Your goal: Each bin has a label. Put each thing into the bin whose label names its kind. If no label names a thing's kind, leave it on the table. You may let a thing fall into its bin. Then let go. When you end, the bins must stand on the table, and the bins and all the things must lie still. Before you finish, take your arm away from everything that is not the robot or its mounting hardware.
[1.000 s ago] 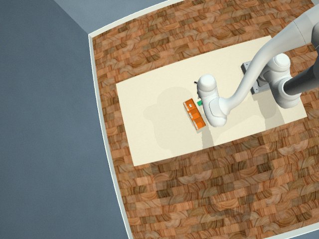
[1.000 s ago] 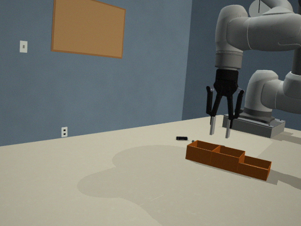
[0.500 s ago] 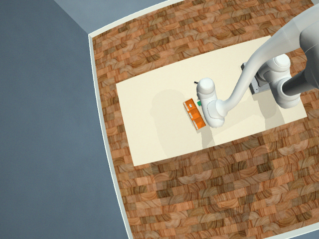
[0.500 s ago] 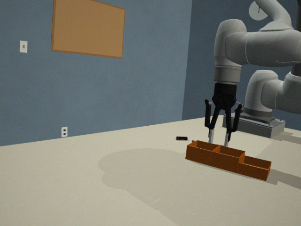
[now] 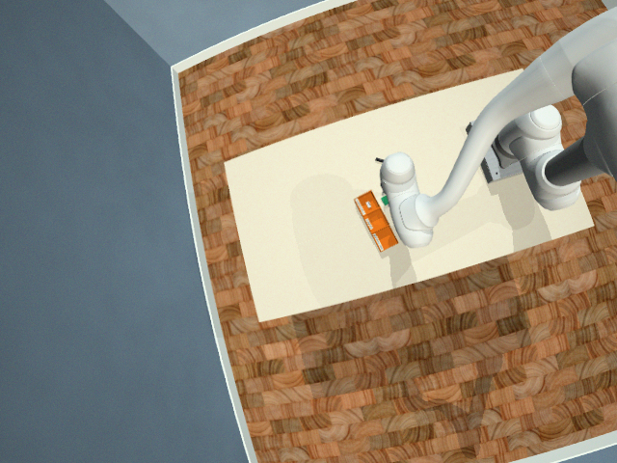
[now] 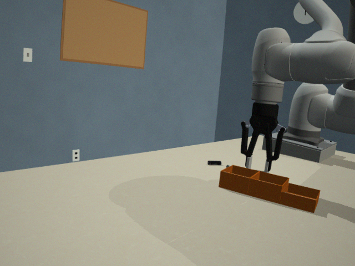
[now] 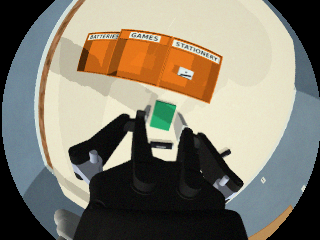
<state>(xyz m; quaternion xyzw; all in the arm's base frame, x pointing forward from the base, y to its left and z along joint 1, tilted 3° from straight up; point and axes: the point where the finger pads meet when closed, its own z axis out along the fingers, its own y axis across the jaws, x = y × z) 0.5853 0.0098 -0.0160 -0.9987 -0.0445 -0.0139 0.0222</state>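
Observation:
Three joined orange bins are labelled BATTERIES [image 7: 95,59] [image 6: 299,200], GAMES [image 7: 139,61] [image 6: 265,187] and STATIONERY [image 7: 197,86] [image 6: 233,180]. A small white thing with a dark mark [image 7: 185,73] [image 5: 368,204] lies in the STATIONERY bin. A green-topped block [image 7: 163,115] [image 5: 385,200] lies beside the bins. My gripper [image 7: 162,115] [image 6: 257,168] is partly open and empty, its fingers over either side of this block; the bins partly hide its tips in the exterior view. A dark thing [image 7: 161,145] lies behind the block. A small black thing [image 7: 226,152] [image 6: 214,162] [image 5: 378,159] lies farther off.
The bins stand close in front of the fingers, with the BATTERIES bin lower than the other two. The arm's grey base [image 6: 303,150] [image 5: 503,172] stands on the cream table [image 5: 279,239] behind the gripper. The arm hides the gripper in the top view.

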